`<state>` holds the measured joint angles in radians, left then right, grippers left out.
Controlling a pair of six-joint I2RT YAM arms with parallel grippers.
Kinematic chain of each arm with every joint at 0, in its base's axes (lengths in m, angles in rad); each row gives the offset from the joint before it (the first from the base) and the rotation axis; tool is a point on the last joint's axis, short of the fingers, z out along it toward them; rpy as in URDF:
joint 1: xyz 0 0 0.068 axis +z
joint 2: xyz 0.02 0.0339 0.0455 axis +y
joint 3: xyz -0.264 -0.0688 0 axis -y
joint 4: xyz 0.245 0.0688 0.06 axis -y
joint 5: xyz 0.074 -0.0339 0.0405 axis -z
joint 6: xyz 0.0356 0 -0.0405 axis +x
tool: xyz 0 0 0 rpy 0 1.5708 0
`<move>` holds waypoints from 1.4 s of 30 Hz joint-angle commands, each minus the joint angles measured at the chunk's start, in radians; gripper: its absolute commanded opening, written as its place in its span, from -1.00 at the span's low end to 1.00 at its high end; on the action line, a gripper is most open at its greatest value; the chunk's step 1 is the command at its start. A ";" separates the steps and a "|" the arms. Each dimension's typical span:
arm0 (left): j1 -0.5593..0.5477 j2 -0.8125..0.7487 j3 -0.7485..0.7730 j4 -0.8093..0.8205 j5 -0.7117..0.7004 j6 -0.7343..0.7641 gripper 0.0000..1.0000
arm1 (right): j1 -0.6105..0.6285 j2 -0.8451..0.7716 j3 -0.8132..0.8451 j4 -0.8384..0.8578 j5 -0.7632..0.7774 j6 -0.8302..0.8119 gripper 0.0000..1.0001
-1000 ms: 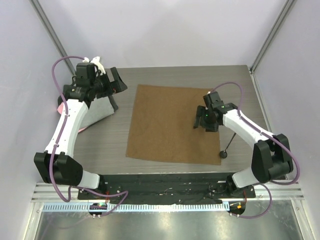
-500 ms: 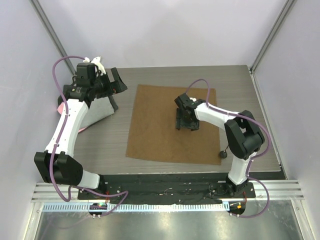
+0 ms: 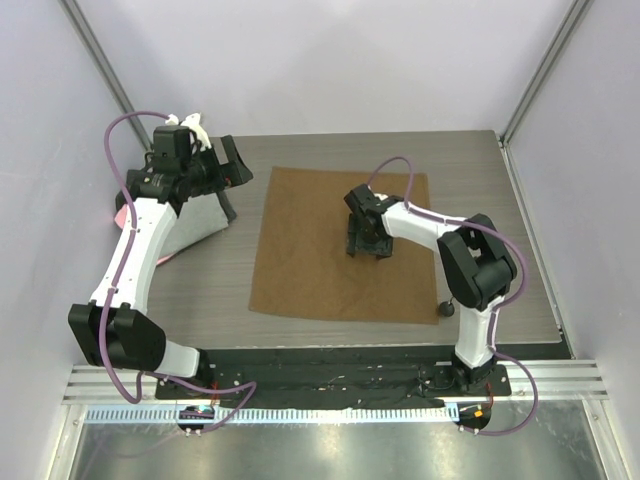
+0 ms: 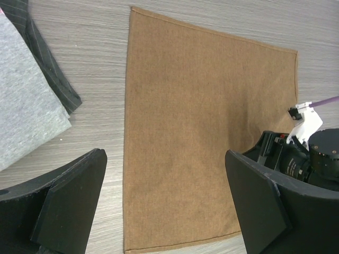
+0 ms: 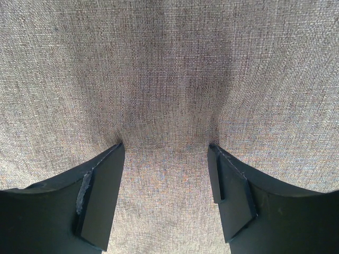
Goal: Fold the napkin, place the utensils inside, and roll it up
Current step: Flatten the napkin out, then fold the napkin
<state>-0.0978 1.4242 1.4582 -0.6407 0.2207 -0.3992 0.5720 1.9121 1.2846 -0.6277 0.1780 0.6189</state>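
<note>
The napkin (image 3: 320, 250) lies spread flat on the worktop (image 3: 200, 300), a brown square turned slightly askew, with all four edges showing in the top view and no fold in it. The right end effector (image 3: 366, 243) stands on the napkin, a little to the right of its middle and about midway between its far and near edges. In the right wrist view its fingers (image 5: 100, 196) are set fairly wide apart with both tips pressed onto the weave (image 5: 169, 63); the fabric puckers faintly between them, yet nothing is clasped. Just off the napkin's near right corner, the small rounded head of the black utensil (image 3: 447, 309) rests on the worktop beside the right edge. Its handle is hidden behind the right arm. Left of the napkin, well apart from its left edge, the left end effector (image 3: 228, 170) hangs above the worktop with its jaws spread to their widest and empty. Its wrist view looks down between the two fingers (image 4: 74, 201) onto the napkin (image 4: 201, 132). Further left of the napkin lies a grey cloth (image 4: 26, 106), and a black cloth with thin stripes (image 4: 50, 69) shows from under the grey cloth's edge on the napkin side, clear of the napkin.
</note>
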 commanded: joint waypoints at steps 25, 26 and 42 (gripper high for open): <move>-0.002 -0.011 0.002 0.021 -0.006 0.019 1.00 | 0.042 -0.333 0.034 -0.185 0.026 0.060 0.40; -0.003 -0.011 0.002 0.021 -0.006 0.020 1.00 | 0.039 -0.366 -0.011 -0.200 0.018 0.074 0.37; -0.003 -0.008 -0.002 0.032 0.039 0.000 1.00 | -0.055 -0.699 -0.553 -0.214 0.000 0.229 0.06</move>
<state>-0.0978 1.4242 1.4578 -0.6403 0.2352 -0.3897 0.5385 1.2503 0.7509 -0.8558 0.1482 0.8188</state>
